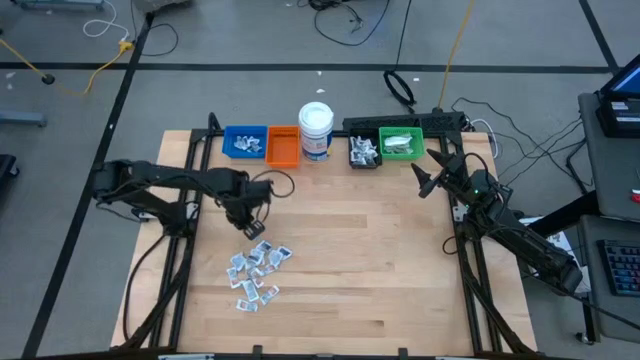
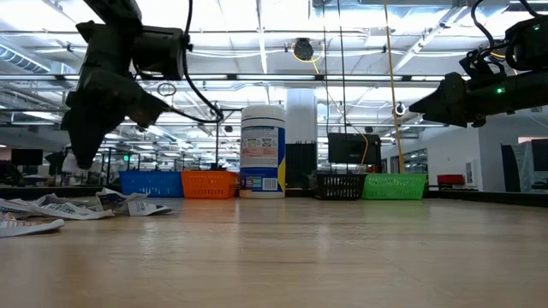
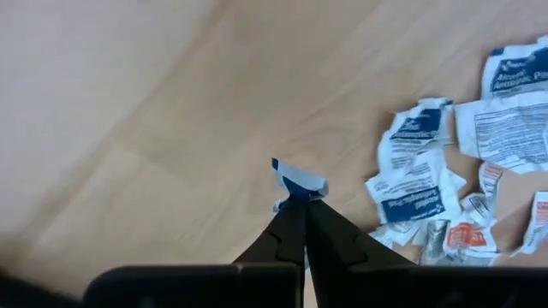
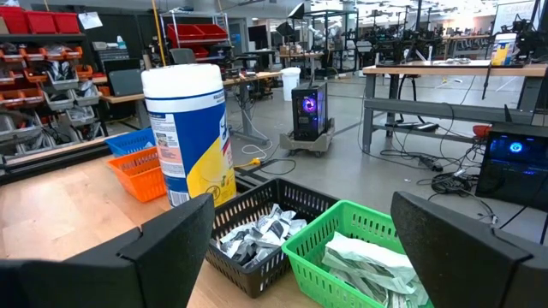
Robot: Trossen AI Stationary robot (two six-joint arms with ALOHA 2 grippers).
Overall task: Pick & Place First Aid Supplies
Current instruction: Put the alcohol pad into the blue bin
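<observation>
Several first aid supplies, small white, blue-printed and silvery packets (image 1: 257,273), lie in a loose pile on the wooden table (image 1: 380,270); the left wrist view shows them too (image 3: 445,184). My left gripper (image 1: 249,229) hangs above the table just beyond the pile's far edge, pointing steeply down, shut on one small white-and-blue packet (image 3: 300,182). My right gripper (image 1: 428,172) waits open and level at the far right, near the black bin (image 4: 257,235) and the green bin (image 4: 360,257). My left gripper pinches the small packet between its two fingertips (image 3: 295,214), coming from above and pointing steeply down. Only the packet's lower edge (image 3: 301,195) is caught at the free ends; the rest sticks out past the tips. The packet is clear of the table.
Along the far edge stand a blue bin (image 1: 244,142), an orange bin (image 1: 283,147), a white jar with a blue label (image 1: 316,130), the black bin (image 1: 364,152) and the green bin (image 1: 401,143), the last two with packets inside. Bare wood lies right of the pile.
</observation>
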